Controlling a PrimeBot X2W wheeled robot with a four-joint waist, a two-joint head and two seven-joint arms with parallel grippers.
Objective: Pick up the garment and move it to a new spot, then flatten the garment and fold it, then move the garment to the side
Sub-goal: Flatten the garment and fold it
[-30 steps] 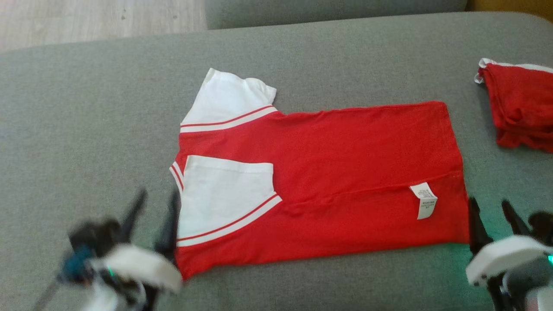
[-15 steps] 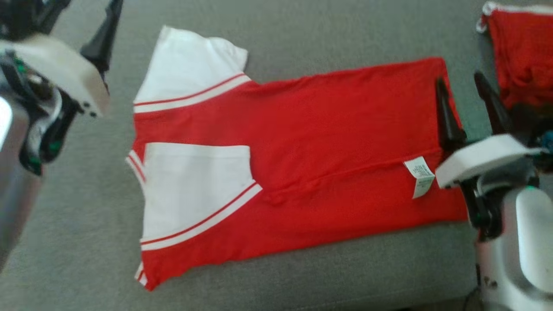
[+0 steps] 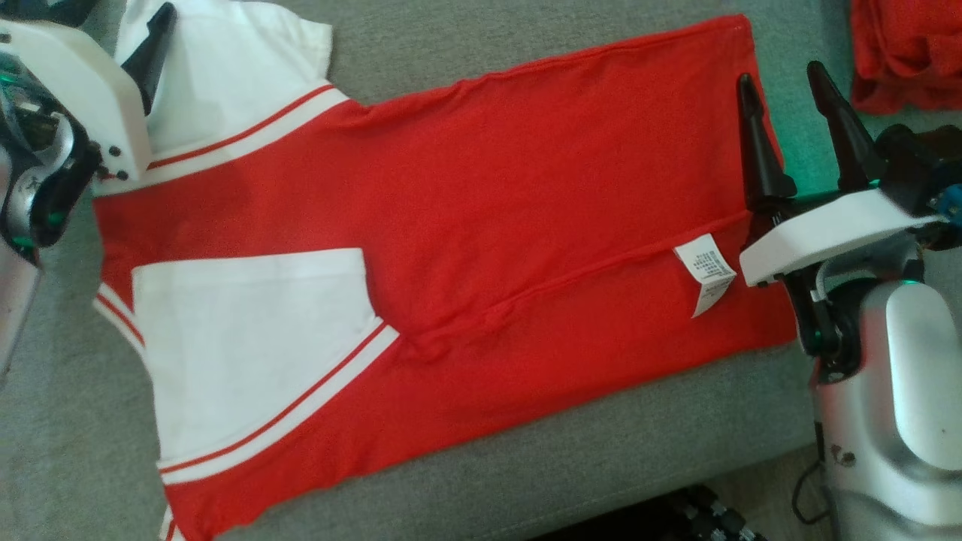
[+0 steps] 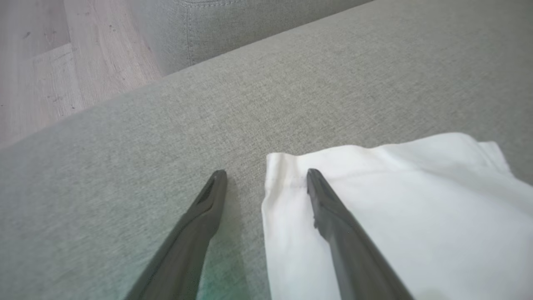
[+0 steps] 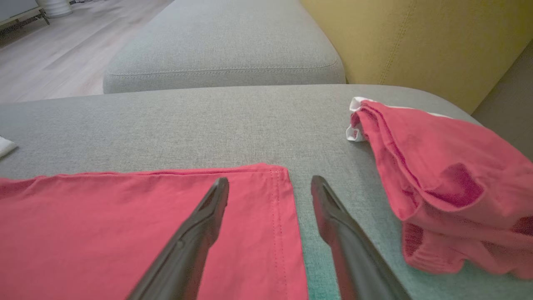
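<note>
Sofa cushion (image 3: pixel 526 466) bears the half-folded garment (image 3: pixel 526 188) at frame centre. We see both arms advanced from its near edge: right end effector (image 5: pixel 270 180), wide, straddling the hem (image 5: pixel 285 208) upper right; left end effector (image 4: pixel 266 173), wide, straddling the sleeve (image 4: pixel 395 187) upper left. We judge the next fold grasp imminent.

Red over the garment (image 3: pixel 526 165), white on its sleeves (image 3: pixel 248 338), each banded white with a thin red stripe. White with grey print on the care label (image 3: pixel 705 272). Flecked grey on the sofa cushion (image 3: pixel 571 451). Red with white trim on the bundle (image 3: pixel 902 52). Mustard yellow on the upholstered panel (image 5: pixel 416 37); pale wood on the floor (image 4: pixel 50 62).
</note>
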